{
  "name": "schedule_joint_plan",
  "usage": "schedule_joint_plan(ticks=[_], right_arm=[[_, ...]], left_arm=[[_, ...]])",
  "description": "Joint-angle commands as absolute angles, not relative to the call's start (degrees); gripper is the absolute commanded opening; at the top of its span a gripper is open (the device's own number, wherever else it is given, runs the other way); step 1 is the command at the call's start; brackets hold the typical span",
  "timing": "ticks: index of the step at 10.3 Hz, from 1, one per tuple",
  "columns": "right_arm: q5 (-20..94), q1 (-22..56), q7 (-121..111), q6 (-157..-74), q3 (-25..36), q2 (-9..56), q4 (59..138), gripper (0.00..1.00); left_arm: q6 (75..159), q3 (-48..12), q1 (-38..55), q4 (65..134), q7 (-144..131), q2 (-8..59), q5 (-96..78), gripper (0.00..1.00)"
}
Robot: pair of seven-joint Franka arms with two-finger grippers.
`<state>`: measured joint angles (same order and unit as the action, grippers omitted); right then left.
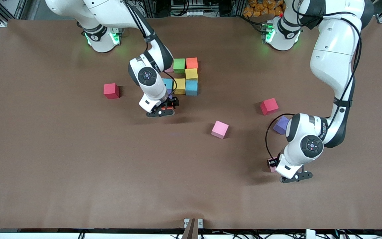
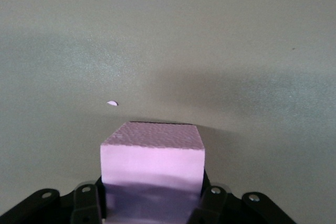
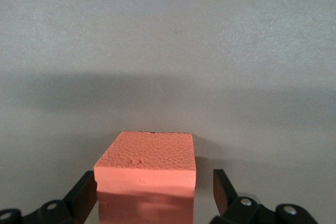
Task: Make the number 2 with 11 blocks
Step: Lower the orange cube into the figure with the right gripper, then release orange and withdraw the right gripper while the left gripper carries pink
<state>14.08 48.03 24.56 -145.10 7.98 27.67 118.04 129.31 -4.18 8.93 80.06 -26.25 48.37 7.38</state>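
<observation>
Front view: the partial 2 [image 1: 185, 77] is seen as a cluster of touching blocks (green, orange, yellow, blue) toward the robots' bases. The right hand [image 1: 164, 108] is low at the cluster's nearer edge. The left hand [image 1: 292, 174] is down on the surface [image 1: 78, 166], nearer the camera than a purple block [image 1: 281, 124]. A loose pink block [image 1: 220, 129] and two red cubes [image 1: 269, 106] lie apart.

Left wrist view: a pink block [image 2: 152, 156] is gripped between narrow fingers [image 2: 86, 203].

Right wrist view: an orange block [image 3: 146, 163] sits between wide fingers [image 3: 84, 195], apparently just placed; contact with its neighbours cannot be confirmed.

Step judged: placement by right, pickup by left. Next: right hand to be lifted clear; pink block to be raised and carried to the 2.
</observation>
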Motion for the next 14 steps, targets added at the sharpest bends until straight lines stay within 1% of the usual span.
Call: schedule_joint_plan(ticks=[1,2,4,5,7,9,11,12,14], right_arm=[[14.85,47.64,25.14,-144.67,8.35,25.06,118.65,1.0],[14.51,46.94,24.88,-144.67,8.35,23.48,119.78,1.0],[14.33,46.15,24.7,-144.67,8.35,21.11,120.76,1.0],[14.33,45.27,24.44,-144.49,8.35,19.7,121.11,1.0],[14.15,42.21,22.6,-142.84,8.35,16.71,121.64,1.0],[13.98,37.03,16.38,-140.9,8.35,13.99,121.64,1.0],[13.28,30.45,12.67,-138.09,8.53,11.18,121.55,1.0],[10.31,27.19,12.4,-136.34,8.53,10.03,121.47,1.0],[0.3,20.69,12.65,-129.68,8.44,8.18,119.37,1.0]], left_arm=[[127.53,-3.96,8.96,79.72,-27.41,47.2,6.07,0.0],[127.53,-4.13,9.49,79.8,-29.51,47.11,6.06,0.0],[123.95,-4.57,9.58,79.89,-31.54,46.15,6.06,0.0],[121.49,-5.44,9.67,79.81,-32.6,45.45,6.06,0.0],[119.89,-7.2,9.76,79.8,-36.8,44.91,6.06,0.0],[115.95,-8.61,9.67,79.8,-40.59,42.9,6.06,0.0],[114.87,-10.97,9.58,79.8,-49.52,42.1,6.06,0.0],[114.87,-12.29,9.49,79.8,-54.88,42.1,6.06,0.0],[114.87,-15.02,9.93,79.89,-65.25,42.01,6.24,0.0]])
